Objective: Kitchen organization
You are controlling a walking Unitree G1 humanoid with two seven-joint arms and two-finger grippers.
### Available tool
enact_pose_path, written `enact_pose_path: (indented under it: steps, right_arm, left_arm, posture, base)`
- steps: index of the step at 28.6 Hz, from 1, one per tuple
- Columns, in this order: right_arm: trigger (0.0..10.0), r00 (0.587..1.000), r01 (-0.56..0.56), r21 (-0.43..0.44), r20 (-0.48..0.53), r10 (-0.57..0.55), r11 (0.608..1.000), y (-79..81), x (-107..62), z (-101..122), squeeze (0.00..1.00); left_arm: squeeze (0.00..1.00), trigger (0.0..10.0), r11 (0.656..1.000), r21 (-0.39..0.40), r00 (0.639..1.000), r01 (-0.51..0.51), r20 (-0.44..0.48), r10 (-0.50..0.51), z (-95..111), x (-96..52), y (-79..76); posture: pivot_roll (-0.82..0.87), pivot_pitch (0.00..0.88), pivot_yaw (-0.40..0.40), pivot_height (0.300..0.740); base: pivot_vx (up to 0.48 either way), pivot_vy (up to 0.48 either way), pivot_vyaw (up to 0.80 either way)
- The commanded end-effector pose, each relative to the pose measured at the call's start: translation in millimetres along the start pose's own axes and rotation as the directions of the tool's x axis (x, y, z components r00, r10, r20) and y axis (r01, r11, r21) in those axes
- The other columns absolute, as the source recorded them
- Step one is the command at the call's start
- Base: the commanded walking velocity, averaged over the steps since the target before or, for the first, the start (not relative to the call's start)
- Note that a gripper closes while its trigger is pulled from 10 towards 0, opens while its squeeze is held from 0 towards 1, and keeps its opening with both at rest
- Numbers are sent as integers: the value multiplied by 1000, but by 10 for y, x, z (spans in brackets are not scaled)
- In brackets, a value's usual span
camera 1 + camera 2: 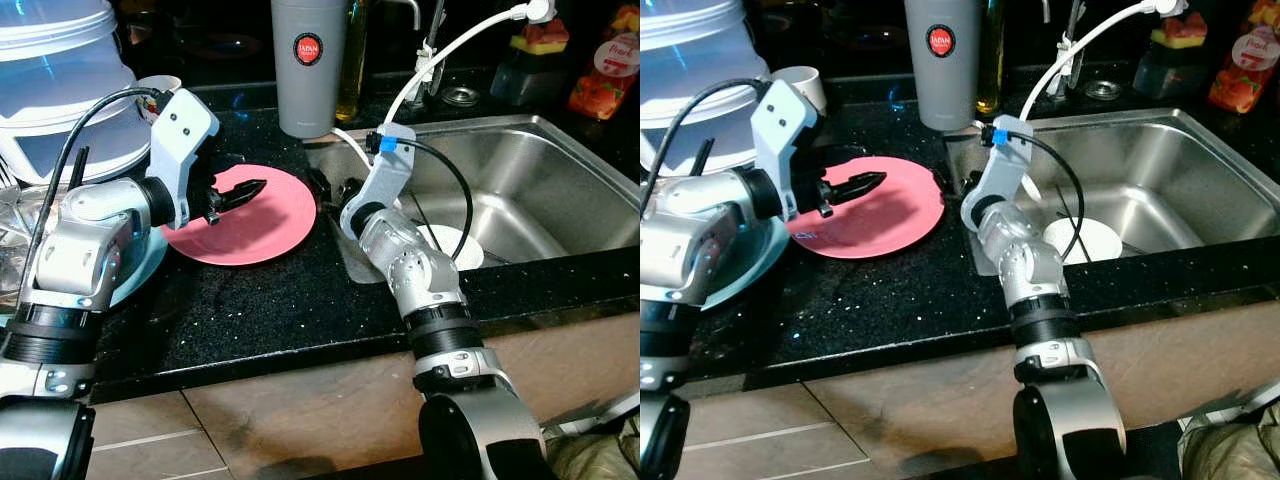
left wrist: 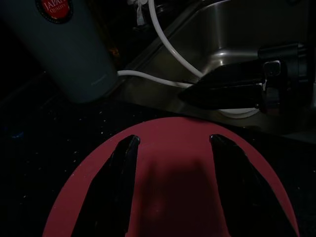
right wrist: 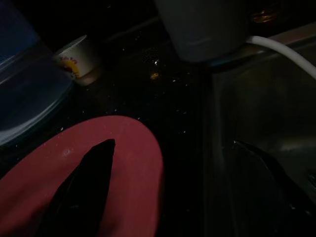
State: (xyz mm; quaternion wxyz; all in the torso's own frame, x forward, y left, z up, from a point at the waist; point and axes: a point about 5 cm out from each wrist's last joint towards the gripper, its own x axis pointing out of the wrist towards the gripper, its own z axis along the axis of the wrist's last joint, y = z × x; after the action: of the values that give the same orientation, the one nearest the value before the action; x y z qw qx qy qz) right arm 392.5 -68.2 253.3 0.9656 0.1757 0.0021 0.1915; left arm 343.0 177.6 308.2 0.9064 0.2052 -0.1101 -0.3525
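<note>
A pink plate (image 1: 248,220) lies flat on the black speckled counter (image 1: 270,300), just left of the steel sink (image 1: 530,190); its left edge overlaps a pale blue plate (image 1: 135,270) that sits under the left arm. The left gripper (image 1: 240,192) hovers low over the middle of the pink plate, reaching in from the left; in the left wrist view its two black fingers (image 2: 116,182) stand spread apart over the pink surface, released and holding nothing, casting a shadow between them. The right gripper (image 1: 330,188) sits at the right rim of the plate, by the near-left corner of the sink; in the right wrist view one finger (image 3: 84,187) lies over the plate and the other hangs over the sink side, so the pincer is parted, straddling the plate's edge without a clear grip on it. A tall grey tumbler (image 1: 308,65) with a red round label stands on the counter beyond the plate; a white hose (image 1: 450,50) curves from the far tap down toward the right arm. A small white bowl (image 1: 455,245) rests in the sink basin near its front wall. Far left stands a stack of clear plastic containers (image 1: 60,80), with a small white cup (image 1: 160,90) beside it.
</note>
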Motion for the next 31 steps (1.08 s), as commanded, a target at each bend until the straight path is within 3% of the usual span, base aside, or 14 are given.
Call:
enact_pose_path:
  steps: [1,3,4,5,14,25,31]
  right_arm:
    - [10000,997,-35,-19,-66,33,999,40,16,-75,1000]
    - [10000,995,-46,-25,-86,43,999,52,17,-99,1000]
    - [10000,993,-58,-32,-105,54,998,66,15,-122,843]
    - [10000,990,-72,-44,-128,66,996,84,12,-156,0]
    - [10000,970,-138,-43,-207,127,989,170,-6,-279,0]
    - [10000,940,-202,175,-243,241,964,262,-37,-218,0]
    - [10000,935,-219,226,-229,270,949,292,-45,-140,0]
  left_arm:
    - [0,10000,1000,-5,1000,-6,-13,6,-26,-72,27]
    - [0,10000,1000,-5,1000,-7,-14,7,-29,-77,30]
    - [0,10000,1000,-6,1000,-7,-15,7,-31,-81,32]
    - [0,10000,1000,-5,1000,-7,-17,7,-36,-85,36]
    - [0,10000,1000,-11,1000,-10,-21,9,-44,-106,40]
    - [0,10000,1000,-10,1000,-15,-21,14,-46,-125,61]
    - [0,10000,1000,-7,1000,-19,-22,18,-44,-127,73]
  posture:
    - [50,123,-3,740]
    - [50,123,-3,740]
    - [48,122,-3,740]
    - [48,122,-3,740]
    - [51,122,-6,740]
    - [50,121,-6,740]
    - [50,122,-5,740]
  base:
    - [0,0,0]
    - [0,0,0]
    - [0,0,0]
    - [0,0,0]
    - [0,0,0]
    - [0,0,0]
    - [0,0,0]
